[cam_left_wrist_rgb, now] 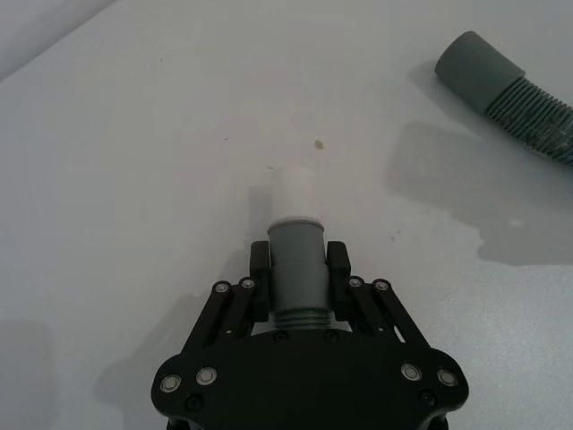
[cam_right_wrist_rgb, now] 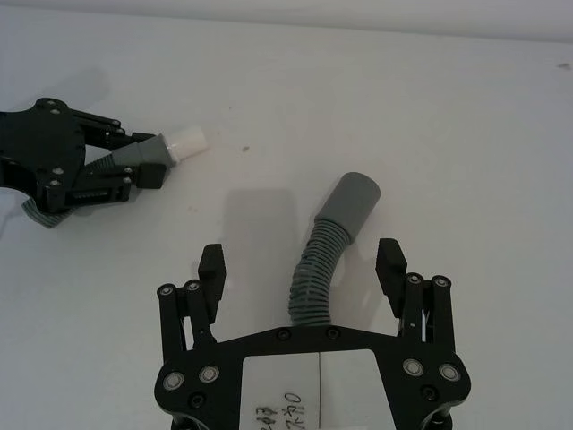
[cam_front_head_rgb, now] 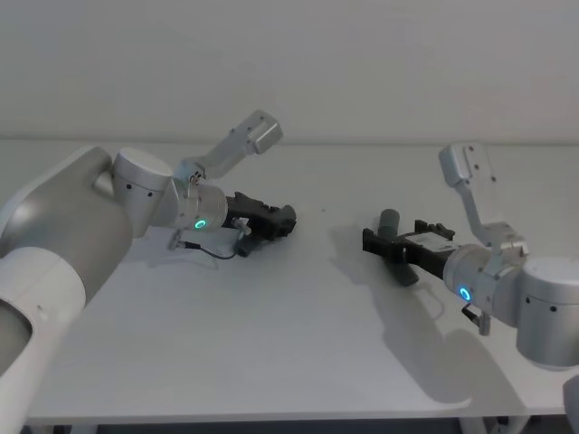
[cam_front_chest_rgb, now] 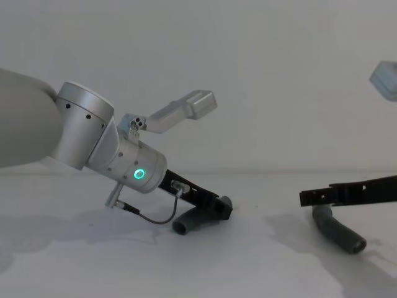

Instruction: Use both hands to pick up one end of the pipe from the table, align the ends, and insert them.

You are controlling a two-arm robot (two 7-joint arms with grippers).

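So, pickup looks abt half done and the join hasn't started imo. Left gripper (cam_left_wrist_rgb: pixel 298 258) is clamped on the tipped piece (cam_left_wrist_rgb: pixel 294 237) by its grey collar, w/ the white tip (cam_left_wrist_rgb: pixel 291 191) poking out front. It's held low over the table (cam_front_head_rgb: pixel 289 344), on the left half, and I can't tell if the piece's back end is off the surface or resting on it. Right gripper (cam_right_wrist_rgb: pixel 301 263) is wide open, jaws either side of the ribbed bit of the cuff piece (cam_right_wrist_rgb: pixel 315 269) but not touching it. So that piece just lies on the table on the right half, cuff (cam_right_wrist_rgb: pixel 352 202) sticking out ahead of the jaws. The two pieces are well apart. Left to do: the right side has to close and lift, then both arms need to bring tip and cuff in line and push them together, which is most of the job tbh. Re writing: no brand or logo I can spot anywhere. Only thing is a white sticker (cam_right_wrist_rgb: pixel 295 394) on the right gripper's body w/ some handwritten scribble running sideways, can't read it properly.
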